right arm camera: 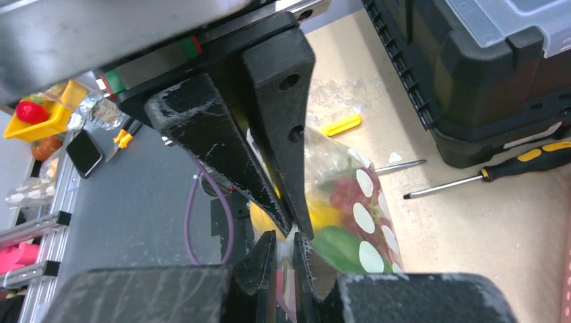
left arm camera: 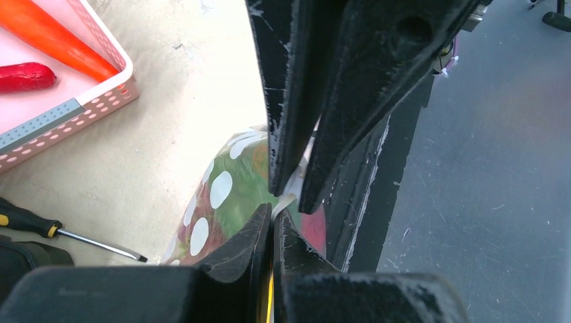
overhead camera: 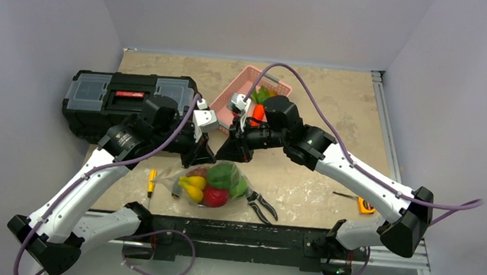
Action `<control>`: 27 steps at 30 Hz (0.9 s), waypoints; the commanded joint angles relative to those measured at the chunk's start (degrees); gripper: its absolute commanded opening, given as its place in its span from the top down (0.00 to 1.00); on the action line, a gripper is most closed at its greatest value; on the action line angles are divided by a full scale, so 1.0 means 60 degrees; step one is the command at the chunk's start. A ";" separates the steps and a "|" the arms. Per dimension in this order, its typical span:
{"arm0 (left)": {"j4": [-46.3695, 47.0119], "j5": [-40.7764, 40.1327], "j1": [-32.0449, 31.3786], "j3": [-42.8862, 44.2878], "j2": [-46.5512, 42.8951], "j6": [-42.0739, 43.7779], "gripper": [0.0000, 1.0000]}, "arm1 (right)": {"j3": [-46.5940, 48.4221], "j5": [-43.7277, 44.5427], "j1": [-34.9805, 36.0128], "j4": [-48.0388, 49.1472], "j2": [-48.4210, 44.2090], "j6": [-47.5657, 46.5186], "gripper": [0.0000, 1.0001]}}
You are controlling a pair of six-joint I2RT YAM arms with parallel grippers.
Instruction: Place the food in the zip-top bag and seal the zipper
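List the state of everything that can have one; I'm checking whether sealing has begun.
left gripper, shut on the zipper
right gripper, shut on the zipper
zipper, pinched at both grippers; whether sealed, cannot tell
zip-top bag, filled with food
toolbox, lid closed
pink basket, holding a carrot

Beige worktop [overhead camera: 337, 106]: black toolbox [overhead camera: 108, 96] at left edge, pink basket [overhead camera: 231, 93] far middle, zip-top bag [overhead camera: 213, 185] at near edge, screwdriver [overhead camera: 152, 181] just left of it, pliers [overhead camera: 263, 206] just right.
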 commanded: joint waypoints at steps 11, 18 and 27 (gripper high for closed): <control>0.1633 0.1126 0.0038 -0.0289 -0.0629 -0.0203 1.00 | -0.0025 0.0680 0.0421 0.1093 0.0607 0.0559 0.91; 0.1527 0.1027 0.0036 -0.0436 -0.0662 -0.0124 1.00 | -0.0422 0.0195 -0.0042 0.1109 -0.0330 0.0719 0.51; 0.1502 0.1016 0.0049 -0.0524 -0.0677 -0.0130 1.00 | -0.1803 -0.1820 -0.1381 0.2215 -0.1288 0.1000 0.45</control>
